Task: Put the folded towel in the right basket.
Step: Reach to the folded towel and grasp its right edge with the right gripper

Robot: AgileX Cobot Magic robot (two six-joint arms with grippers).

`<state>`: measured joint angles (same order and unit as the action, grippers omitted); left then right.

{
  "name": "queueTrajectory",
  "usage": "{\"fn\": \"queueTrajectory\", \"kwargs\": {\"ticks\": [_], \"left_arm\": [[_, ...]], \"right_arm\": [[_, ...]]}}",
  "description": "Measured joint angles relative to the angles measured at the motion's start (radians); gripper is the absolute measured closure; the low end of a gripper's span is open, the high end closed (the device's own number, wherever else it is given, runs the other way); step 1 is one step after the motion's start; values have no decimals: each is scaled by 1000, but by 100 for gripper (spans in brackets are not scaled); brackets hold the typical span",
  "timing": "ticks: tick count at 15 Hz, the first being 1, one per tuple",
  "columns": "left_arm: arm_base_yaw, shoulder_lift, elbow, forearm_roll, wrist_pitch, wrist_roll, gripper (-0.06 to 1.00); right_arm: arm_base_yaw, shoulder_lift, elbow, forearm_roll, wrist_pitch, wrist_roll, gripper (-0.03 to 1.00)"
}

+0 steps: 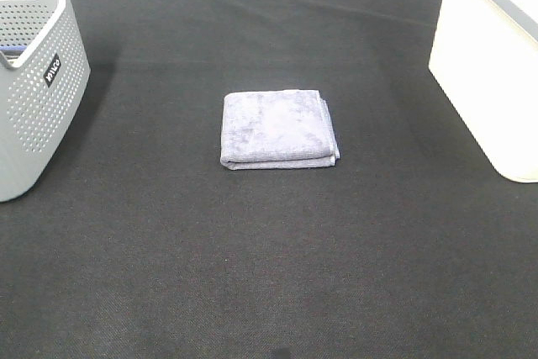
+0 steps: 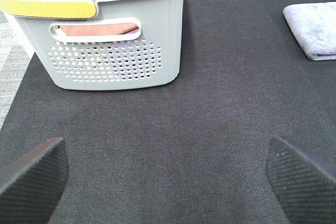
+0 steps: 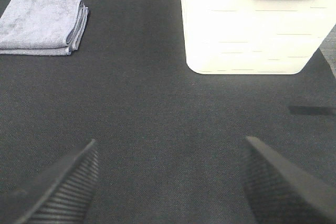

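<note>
Folded towel (image 1: 278, 129) on black mat (image 1: 252, 275)

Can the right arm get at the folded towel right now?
Probably yes: the right claw is open, only bare black mat lies between it and the folded towel, and the white basket stands clear of that path.
</note>
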<state>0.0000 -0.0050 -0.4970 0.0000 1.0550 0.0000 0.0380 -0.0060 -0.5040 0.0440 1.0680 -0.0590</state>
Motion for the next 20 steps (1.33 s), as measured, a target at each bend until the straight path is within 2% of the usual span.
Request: {"fn": "queueTrajectory", "kwargs": {"ticks": [20], "left_arm": [[0,0,0,0,0,0,-3]], "right_arm": [[0,0,0,0,0,0,25]]}}
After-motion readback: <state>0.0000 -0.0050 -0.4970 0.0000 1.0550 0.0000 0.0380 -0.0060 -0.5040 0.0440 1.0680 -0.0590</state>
